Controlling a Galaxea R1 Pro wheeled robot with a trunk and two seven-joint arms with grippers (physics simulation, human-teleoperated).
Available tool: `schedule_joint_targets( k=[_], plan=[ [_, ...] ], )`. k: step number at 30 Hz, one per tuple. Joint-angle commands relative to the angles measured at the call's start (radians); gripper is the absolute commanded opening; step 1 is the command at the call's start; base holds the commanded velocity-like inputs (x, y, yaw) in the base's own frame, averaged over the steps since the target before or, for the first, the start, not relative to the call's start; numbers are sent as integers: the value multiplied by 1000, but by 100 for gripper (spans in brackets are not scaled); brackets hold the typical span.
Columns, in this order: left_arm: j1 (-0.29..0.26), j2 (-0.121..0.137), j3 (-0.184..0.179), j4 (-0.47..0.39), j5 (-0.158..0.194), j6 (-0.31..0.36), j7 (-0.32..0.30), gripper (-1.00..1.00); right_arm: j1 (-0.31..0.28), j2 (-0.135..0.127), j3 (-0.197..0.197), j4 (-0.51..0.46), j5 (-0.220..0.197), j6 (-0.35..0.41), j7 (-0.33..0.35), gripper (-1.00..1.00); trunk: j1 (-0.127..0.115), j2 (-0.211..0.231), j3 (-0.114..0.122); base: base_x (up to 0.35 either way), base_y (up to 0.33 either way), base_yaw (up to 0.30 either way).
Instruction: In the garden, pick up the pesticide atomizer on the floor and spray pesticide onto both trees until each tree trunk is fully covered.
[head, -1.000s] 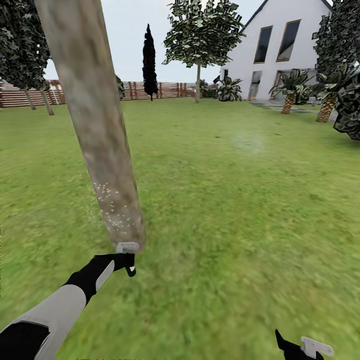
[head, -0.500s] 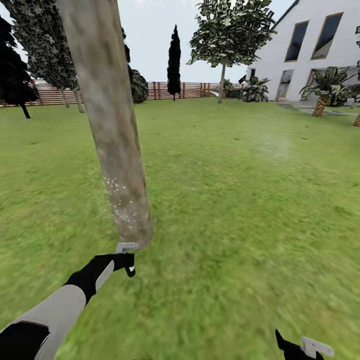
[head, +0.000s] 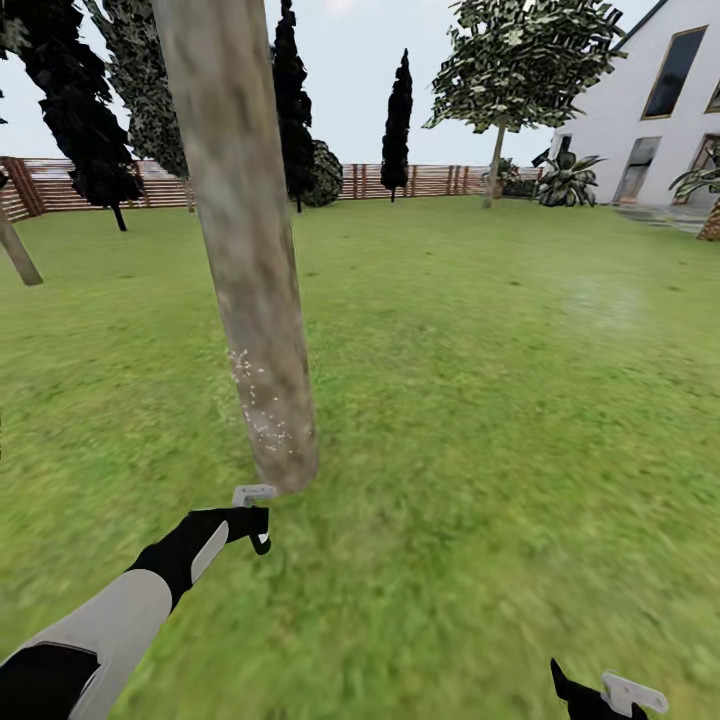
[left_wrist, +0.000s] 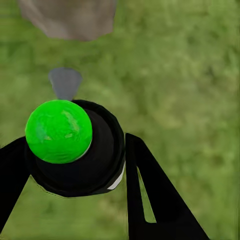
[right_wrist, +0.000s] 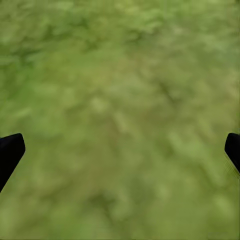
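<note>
Mottled beige-grey tree trunk (head: 250, 260), white pesticide (head: 258, 400) specks, green floor (head: 480, 400)

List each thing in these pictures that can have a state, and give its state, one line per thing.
left gripper: shut on the pesticide atomizer
pesticide atomizer: held, green top facing the wrist camera
right gripper: open, holding nothing, over grass
tree trunk: upright, white specks on its lower part, upper part bare
pesticide: scattered specks on the trunk, coverage partial

Left arm (head: 110, 625): pale grey shell over black joints, ending in a black wrist; black tapered fingers (left_wrist: 155, 200) carried black tips.
</note>
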Motion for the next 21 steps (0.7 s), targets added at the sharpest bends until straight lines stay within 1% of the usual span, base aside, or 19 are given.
schedule_joint_targets(
  k=[1, 9, 11, 21],
  plan=[
    [0, 0, 0, 0, 0, 0, 0, -100, 0, 0, 0, 0, 1, 0, 0, 100, 0, 0, 0, 181, -246, 55],
    [0, 0, 0, 0, 0, -1, 0, -100, 0, 0, 0, 0, 0, 0, 1, 100, 0, 0, 0, 222, -211, 5],
    [0, 0, 0, 0, 0, -1, 0, -100, 0, 0, 0, 0, 0, 0, 1, 100, 0, 0, 0, 210, -210, 99],
    [0, 0, 0, 4, 0, -1, 0, -100, 0, 0, 0, 0, 0, 0, 1, 100, 0, 0, 0, 201, -213, 274]
  ],
)
